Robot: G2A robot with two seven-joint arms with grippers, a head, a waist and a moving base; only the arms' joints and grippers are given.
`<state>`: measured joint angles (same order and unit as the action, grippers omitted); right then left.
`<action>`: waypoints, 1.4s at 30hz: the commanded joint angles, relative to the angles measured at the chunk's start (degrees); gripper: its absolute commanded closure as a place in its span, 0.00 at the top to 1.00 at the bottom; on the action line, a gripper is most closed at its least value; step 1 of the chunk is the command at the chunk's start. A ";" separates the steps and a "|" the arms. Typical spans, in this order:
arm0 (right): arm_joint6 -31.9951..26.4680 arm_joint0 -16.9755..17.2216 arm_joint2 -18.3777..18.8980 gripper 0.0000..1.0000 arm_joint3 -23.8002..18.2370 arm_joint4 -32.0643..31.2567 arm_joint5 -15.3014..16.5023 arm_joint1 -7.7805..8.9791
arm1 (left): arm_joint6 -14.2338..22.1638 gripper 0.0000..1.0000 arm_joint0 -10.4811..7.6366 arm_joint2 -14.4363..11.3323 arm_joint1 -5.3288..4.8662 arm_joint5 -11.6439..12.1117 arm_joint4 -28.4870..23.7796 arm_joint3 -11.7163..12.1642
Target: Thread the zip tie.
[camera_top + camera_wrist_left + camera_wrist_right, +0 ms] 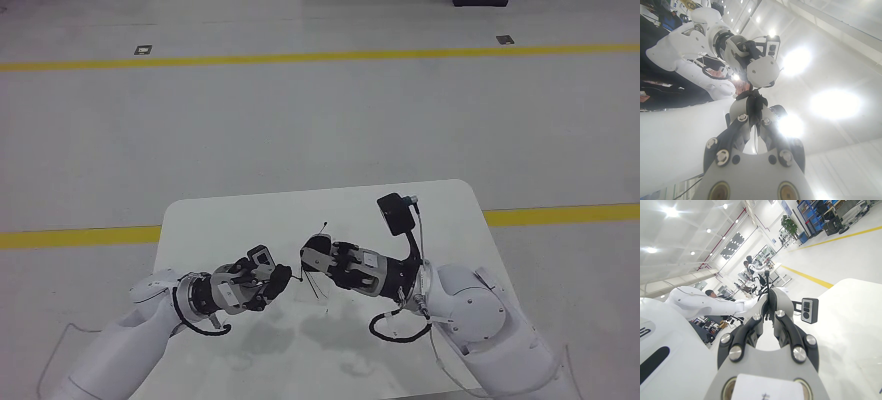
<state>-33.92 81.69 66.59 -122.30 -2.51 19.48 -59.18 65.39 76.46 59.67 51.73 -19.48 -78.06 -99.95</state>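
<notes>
Jaws of the right gripper [769,295] are clenched on the black zip tie [768,283]. Its strap is seen standing out from between the ribbed pads [772,300], with its small head at the far end. Jaws of the left gripper [753,103] are likewise pressed together, and a thin dark stretch of the zip tie [755,136] is seen running between the 2 fingers toward the palm.

In the top view the 2 grippers are found nose to nose above the middle of the white tabletop [230,225]. The left gripper [282,274] is placed just beside the right gripper [318,250], and both are held off the surface. The zip tie [321,233] is shown there as a thin dark line sticking out past the right gripper, and a second thin stretch is seen hanging between the 2 grippers. A black wrist camera [396,212] is mounted on the right arm. Yellow floor lines [300,57] are seen beyond the tabletop.
</notes>
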 commanded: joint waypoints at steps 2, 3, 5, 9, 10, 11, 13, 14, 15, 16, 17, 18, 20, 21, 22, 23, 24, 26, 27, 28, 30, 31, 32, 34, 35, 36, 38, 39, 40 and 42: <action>-0.11 0.07 -0.13 0.00 -0.12 -0.43 0.00 0.02 | 0.00 0.00 0.00 0.00 0.00 0.00 0.00 0.00; -0.10 0.11 -0.18 0.00 -0.13 -0.51 0.00 0.02 | 0.00 0.00 0.00 0.00 0.00 0.00 0.00 0.00; -0.19 0.20 -0.33 0.00 -0.14 -0.66 0.00 0.04 | 0.00 0.00 0.00 0.00 0.00 0.00 0.00 0.00; -0.52 0.19 -0.58 0.00 -0.20 -0.76 0.00 0.08 | 0.00 0.00 0.00 0.00 0.00 0.00 0.00 0.00; -0.48 0.17 -0.59 0.00 -0.19 -0.76 0.00 0.09 | 0.00 0.00 0.00 0.00 0.00 0.00 0.00 0.00; -0.06 0.20 -0.57 0.00 -0.20 -0.62 0.00 0.07 | 0.00 0.00 0.00 0.00 0.00 0.00 0.00 0.00; 0.68 0.29 -0.44 0.00 -0.24 -0.68 0.00 0.06 | 0.00 0.00 0.00 0.00 0.00 0.00 0.00 0.00; 0.88 0.36 -0.44 0.00 -0.30 -0.82 0.00 0.07 | 0.00 0.00 0.00 0.00 0.00 0.00 0.00 0.00; 0.99 0.40 -0.43 0.00 -0.36 -0.97 0.00 0.08 | 0.00 0.00 0.00 0.00 0.00 0.00 0.00 0.00; 1.06 0.47 -0.45 0.00 -0.40 -1.10 0.00 0.09 | 0.00 0.00 0.00 0.00 0.00 0.00 0.00 0.00; 1.12 0.57 -0.48 0.00 -0.43 -1.23 0.00 0.10 | 0.00 0.00 0.00 0.00 0.00 0.00 0.00 0.00; 1.23 0.72 -0.54 0.00 -0.46 -1.44 0.00 0.13 | 0.00 0.00 0.00 0.00 0.00 0.00 0.00 0.00; 1.47 0.95 -0.62 0.00 -0.49 -1.70 0.00 0.16 | 0.00 0.00 0.00 0.00 0.00 0.00 0.00 0.00; 1.59 1.08 -0.69 0.00 -0.51 -1.81 0.00 0.17 | 0.00 0.00 0.00 0.00 0.00 0.00 0.00 0.00; 1.68 1.24 -0.81 0.00 -0.51 -1.96 0.00 0.19 | 0.00 0.00 0.00 0.00 0.00 0.00 0.00 0.00; 1.66 1.34 -0.93 0.00 -0.48 -2.09 0.00 0.21 | 0.00 0.00 0.00 0.00 0.00 0.00 0.00 0.00; 1.65 1.40 -1.02 0.00 -0.46 -2.21 0.00 0.23 | 0.00 0.00 0.00 0.00 0.00 0.00 0.00 0.00; 1.68 1.57 -1.19 0.00 -0.40 -2.31 0.00 0.28 | 0.00 0.00 0.00 0.00 0.00 0.00 0.00 0.00; 1.66 1.64 -1.24 0.00 -0.36 -2.35 0.00 0.30 | 0.00 0.00 0.00 0.00 0.00 0.00 0.00 0.00; 1.51 1.77 -1.35 0.00 -0.27 -2.35 0.00 0.34 | 0.00 0.00 0.00 0.00 0.00 0.00 0.00 0.00; 1.33 1.90 -1.49 0.00 -0.27 -2.43 0.00 0.40 | 0.00 0.00 0.00 0.00 0.00 0.00 0.00 0.00; 1.25 1.95 -1.60 0.00 -0.26 -2.51 0.00 0.44 | 0.00 0.00 0.00 0.00 0.00 0.00 0.00 0.00; 1.26 1.96 -1.65 0.00 -0.27 -2.54 0.00 0.46 | 0.00 0.00 0.00 0.00 0.00 0.00 0.00 0.00; 1.39 1.97 -1.70 0.00 -0.27 -2.56 0.00 0.50 | 0.00 0.00 0.00 0.00 0.00 0.00 0.00 0.00; 1.77 2.01 -1.69 0.00 -0.27 -2.56 0.00 0.52 | 0.00 0.00 0.00 0.00 0.00 0.00 0.00 0.00; 2.10 2.10 -1.72 0.00 -0.29 -2.63 0.00 0.52 | 0.00 0.00 0.00 0.00 0.00 0.00 0.00 0.00; 2.68 2.26 -1.76 0.00 -0.35 -2.81 0.00 0.55 | 0.00 0.00 0.00 0.00 0.00 0.00 0.00 0.00; 2.93 2.37 -1.82 0.00 -0.42 -2.93 0.00 0.58 | 0.00 0.00 0.00 0.00 0.00 0.00 0.00 0.00; 3.14 2.44 -1.85 0.00 -0.48 -3.00 0.00 0.60 | 0.00 0.00 0.00 0.00 0.00 0.00 0.00 0.00; 3.79 2.60 -1.95 0.00 -0.79 -2.94 0.00 0.63 | 0.00 0.00 0.00 0.00 0.00 0.00 0.00 0.00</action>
<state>-30.47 84.22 64.68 -122.93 -5.51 19.48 -58.56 65.39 76.46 59.67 51.73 -19.48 -78.06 -99.95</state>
